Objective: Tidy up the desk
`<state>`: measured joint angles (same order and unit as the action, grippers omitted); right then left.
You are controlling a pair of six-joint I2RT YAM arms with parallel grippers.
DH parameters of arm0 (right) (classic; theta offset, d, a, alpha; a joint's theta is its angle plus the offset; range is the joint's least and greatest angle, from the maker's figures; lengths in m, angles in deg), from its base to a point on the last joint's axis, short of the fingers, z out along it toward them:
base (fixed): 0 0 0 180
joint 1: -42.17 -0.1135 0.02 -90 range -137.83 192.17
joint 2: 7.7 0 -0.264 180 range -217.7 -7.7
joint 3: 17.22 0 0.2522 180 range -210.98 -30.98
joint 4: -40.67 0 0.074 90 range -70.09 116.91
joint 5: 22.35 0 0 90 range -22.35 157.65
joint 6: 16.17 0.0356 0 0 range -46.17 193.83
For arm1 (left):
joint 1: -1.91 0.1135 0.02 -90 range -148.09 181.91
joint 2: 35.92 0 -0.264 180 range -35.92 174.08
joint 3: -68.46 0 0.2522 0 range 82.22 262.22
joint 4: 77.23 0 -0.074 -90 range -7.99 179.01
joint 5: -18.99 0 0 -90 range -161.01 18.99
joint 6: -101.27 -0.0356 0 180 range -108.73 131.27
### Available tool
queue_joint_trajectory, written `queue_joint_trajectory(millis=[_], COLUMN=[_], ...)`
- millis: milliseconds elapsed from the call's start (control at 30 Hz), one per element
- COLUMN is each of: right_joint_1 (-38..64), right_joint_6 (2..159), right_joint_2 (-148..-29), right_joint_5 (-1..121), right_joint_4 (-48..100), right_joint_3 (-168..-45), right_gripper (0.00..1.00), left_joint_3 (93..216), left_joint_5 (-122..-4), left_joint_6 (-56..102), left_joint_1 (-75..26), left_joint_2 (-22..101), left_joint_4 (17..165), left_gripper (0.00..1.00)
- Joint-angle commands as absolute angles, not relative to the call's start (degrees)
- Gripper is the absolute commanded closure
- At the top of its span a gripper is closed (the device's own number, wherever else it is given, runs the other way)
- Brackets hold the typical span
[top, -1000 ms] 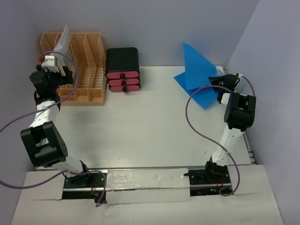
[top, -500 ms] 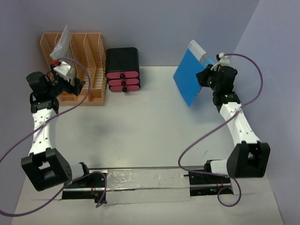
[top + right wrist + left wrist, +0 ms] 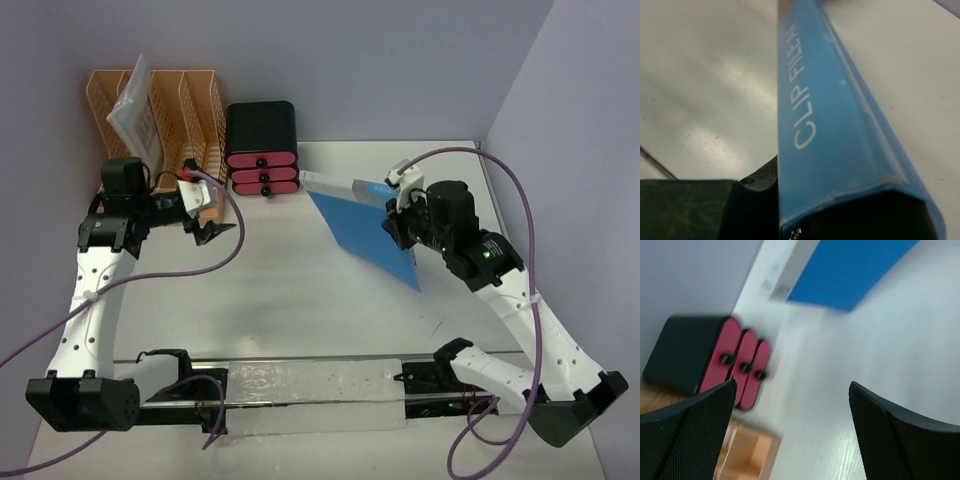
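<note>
1. Far left, at the back corner of the desk point(image 3: 300, 300): peach file rack point(image 3: 190, 120), with a pale sheet point(image 3: 133, 105) propped in a left-hand slot.
2. Just in front of the rack: left gripper point(image 3: 208, 210), jaws spread wide, nothing between them.
3. Middle, against the back wall: black box with pink drawers point(image 3: 262, 148).
4. Right of centre: right gripper point(image 3: 400, 228), clamped on a blue clip file point(image 3: 360, 228), tilted over the desk.
</note>
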<state>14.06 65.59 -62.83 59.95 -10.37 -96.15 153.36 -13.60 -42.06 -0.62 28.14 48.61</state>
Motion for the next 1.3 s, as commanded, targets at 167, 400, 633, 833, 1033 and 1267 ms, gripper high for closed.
queue_joint_trajectory(millis=[167,400,633,833,1033,1267], right_joint_1=[-1.5,-8.4,-13.3,-14.7,-14.7,-14.8], right_joint_6=[60.6,58.1,55.5,53.1,52.2,51.9], right_joint_2=[-64.7,-68.2,-71.6,-70.6,-68.6,-67.0], right_joint_5=[65.6,64.4,66.2,64.5,65.7,65.7], right_joint_4=[-18.3,-18.0,-20.5,-20.9,-21.4,-21.9], right_joint_3=[-101.5,-104.5,-109.4,-109.4,-107.8,-107.3], right_gripper=[1.0,1.0,1.0,1.0,1.0,1.0], left_joint_3=[157.3,157.1,155.0,151.0,156.1,162.5], left_joint_5=[-19.8,-24.6,-31.2,-38.7,-32.6,-38.1], left_joint_6=[-38.5,-36.6,-29.4,-23.5,-32.4,-34.1], left_joint_1=[-25.9,-35.4,-41.4,-41.9,-41.9,-41.9], left_joint_2=[27.8,29.5,31.1,29.6,27.5,26.3], left_joint_4=[44.6,47.7,55.7,66.1,52.4,44.7], left_gripper=[0.01,0.01,0.01,0.01,0.04,0.03])
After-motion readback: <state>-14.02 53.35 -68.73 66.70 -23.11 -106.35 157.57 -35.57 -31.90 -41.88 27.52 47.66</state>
